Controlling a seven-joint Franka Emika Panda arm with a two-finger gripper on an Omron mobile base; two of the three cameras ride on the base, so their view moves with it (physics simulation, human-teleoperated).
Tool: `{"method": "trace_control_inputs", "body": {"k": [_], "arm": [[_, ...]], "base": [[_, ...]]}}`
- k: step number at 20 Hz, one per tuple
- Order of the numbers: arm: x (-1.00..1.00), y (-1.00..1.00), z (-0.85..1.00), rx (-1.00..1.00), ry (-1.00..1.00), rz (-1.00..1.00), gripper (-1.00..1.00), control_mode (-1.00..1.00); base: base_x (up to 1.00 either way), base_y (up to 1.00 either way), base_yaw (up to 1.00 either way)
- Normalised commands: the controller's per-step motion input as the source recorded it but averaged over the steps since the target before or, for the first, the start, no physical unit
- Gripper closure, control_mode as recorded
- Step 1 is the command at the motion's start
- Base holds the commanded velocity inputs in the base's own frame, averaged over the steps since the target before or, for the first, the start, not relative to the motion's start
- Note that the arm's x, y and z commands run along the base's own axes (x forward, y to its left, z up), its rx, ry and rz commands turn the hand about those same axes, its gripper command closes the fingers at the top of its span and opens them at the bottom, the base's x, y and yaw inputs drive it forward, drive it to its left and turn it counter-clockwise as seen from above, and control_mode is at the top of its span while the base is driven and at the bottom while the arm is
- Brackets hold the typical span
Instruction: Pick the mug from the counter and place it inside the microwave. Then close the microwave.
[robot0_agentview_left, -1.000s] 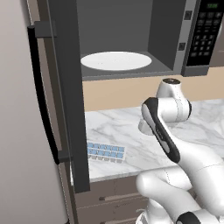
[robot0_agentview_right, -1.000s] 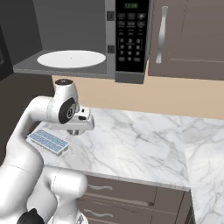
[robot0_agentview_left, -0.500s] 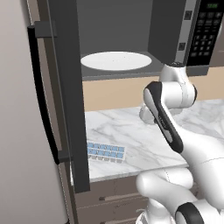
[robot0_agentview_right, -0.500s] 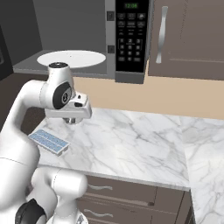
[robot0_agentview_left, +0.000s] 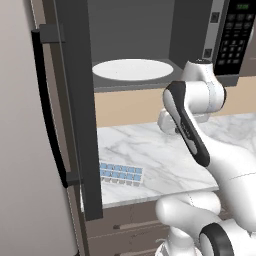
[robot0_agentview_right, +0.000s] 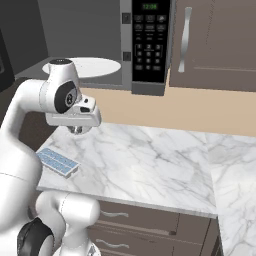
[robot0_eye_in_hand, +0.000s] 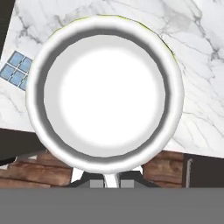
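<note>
- Microwave (robot0_agentview_left: 150, 45) stands with its door (robot0_agentview_left: 75, 100) swung wide; the round white plate (robot0_agentview_left: 132, 69) inside is bare, so nothing has been put in and the closing is all to come.
- Counter (robot0_agentview_right: 150, 160) below it carries the blue ice cube tray (robot0_agentview_left: 121, 173) near its front edge.
- Arm has its wrist raised above the marble, just under the level of the oven's floor.
- Mug (robot0_eye_in_hand: 105, 87) sits right up against the hand camera, rim toward the lens and off the slab; picking up looks done.
- Gripper (robot0_agentview_right: 76, 129) appears closed on the mug's handle, though the fingers are hidden behind it.
- Left, as I judge: lift, reach in, set down, withdraw, shut the door.
</note>
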Motion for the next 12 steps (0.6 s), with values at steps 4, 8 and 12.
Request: {"method": "trace_control_inputs", "body": {"k": [4,8,12], "arm": [[-0.4,0.03,0.34,0.0,-0.07,0.0,1.0,-1.0],[-0.43,0.02,0.31,0.0,-0.06,0.0,1.0,-1.0],[-0.08,0.16,0.49,0.0,-0.08,0.0,1.0,-1.0]], "base": [[0.0,0.0,0.0],[0.0,0.0,0.0],[0.0,0.0,0.0]]}}
